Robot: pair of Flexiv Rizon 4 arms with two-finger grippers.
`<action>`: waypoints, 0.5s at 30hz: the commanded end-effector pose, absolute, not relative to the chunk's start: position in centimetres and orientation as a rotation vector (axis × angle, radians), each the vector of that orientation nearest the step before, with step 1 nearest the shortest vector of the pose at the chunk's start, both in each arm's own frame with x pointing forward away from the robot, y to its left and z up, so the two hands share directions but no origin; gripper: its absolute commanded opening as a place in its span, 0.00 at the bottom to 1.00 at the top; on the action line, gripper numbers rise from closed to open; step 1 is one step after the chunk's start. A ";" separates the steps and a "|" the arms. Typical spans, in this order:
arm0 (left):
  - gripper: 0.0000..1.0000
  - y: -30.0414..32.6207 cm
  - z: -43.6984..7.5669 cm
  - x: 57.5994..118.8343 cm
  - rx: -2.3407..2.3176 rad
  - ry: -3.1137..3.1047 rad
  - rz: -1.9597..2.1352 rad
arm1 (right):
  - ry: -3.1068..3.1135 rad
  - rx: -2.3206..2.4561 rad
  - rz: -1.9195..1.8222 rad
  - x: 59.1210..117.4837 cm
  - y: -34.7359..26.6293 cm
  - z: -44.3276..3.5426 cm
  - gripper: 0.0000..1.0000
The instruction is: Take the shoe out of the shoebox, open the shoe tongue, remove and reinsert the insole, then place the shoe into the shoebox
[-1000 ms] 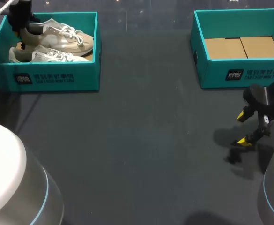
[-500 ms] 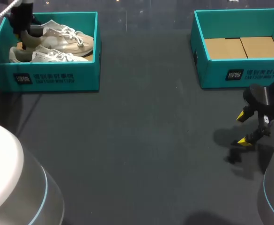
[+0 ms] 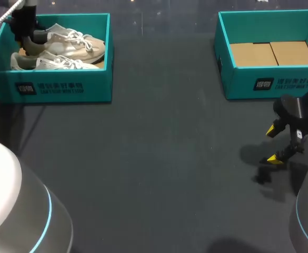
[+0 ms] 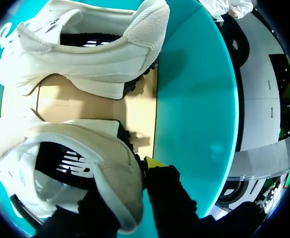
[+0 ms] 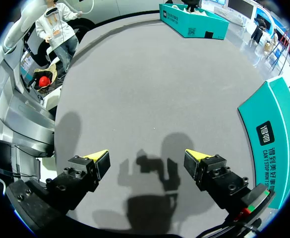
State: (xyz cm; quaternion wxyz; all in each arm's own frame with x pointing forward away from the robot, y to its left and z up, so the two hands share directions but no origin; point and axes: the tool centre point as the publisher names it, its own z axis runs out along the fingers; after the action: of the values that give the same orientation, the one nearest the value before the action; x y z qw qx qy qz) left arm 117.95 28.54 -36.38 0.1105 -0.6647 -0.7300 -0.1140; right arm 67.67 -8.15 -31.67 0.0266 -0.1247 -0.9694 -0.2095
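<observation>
Your table [image 3: 159, 158] carries two teal boxes along its far edge: the left shoebox [image 3: 59, 87] at the far left corner and the right shoebox [image 3: 269, 84] at the far right corner, which shows only its bare cardboard floor. Both shoes sit in the left one, side by side. Each has its long axis running along the box's length, heel by the left end wall and toe toward the right end wall.

The far shoe [image 3: 72, 45] is the one you have. Your left arm [image 3: 25, 16] comes straight down on its heel. The left fingers [image 4: 153, 162] straddle the heel [image 4: 122, 168], one outside it and one down inside the opening, and they look clamped on the heel wall. The grip is at one end, and the shoe is set down in the box, about to be let go.

Mind what crowds that grip. The box's left end wall [image 4: 194, 99] is just beside the outer finger. The near shoe [image 3: 53, 63] lies close alongside, and the toe is already down inside the box.

The right fingers [image 5: 97, 157] are spread wide apart with nothing between them. They hover over bare table near its right edge, well apart from the shoes, so the left arm is much the nearer.
</observation>
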 end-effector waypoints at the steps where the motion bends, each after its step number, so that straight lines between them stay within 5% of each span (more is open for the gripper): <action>1: 0.22 28.5 -36.7 118.5 -1.949 -2.145 -0.324 | -2.998 -0.386 -0.647 67.5 -8.2 -31.6 1.00; 15: 0.69 28.5 -35.7 118.5 -1.961 -2.173 -0.315 | -2.998 -0.386 -0.647 67.5 -8.2 -31.6 1.00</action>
State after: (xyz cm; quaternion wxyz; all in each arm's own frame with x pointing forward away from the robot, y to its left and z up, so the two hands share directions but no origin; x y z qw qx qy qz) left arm 118.48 28.35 -36.21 0.0992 -0.6622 -0.7348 -0.1086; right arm 67.67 -8.15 -31.67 0.0266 -0.1247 -0.9694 -0.2095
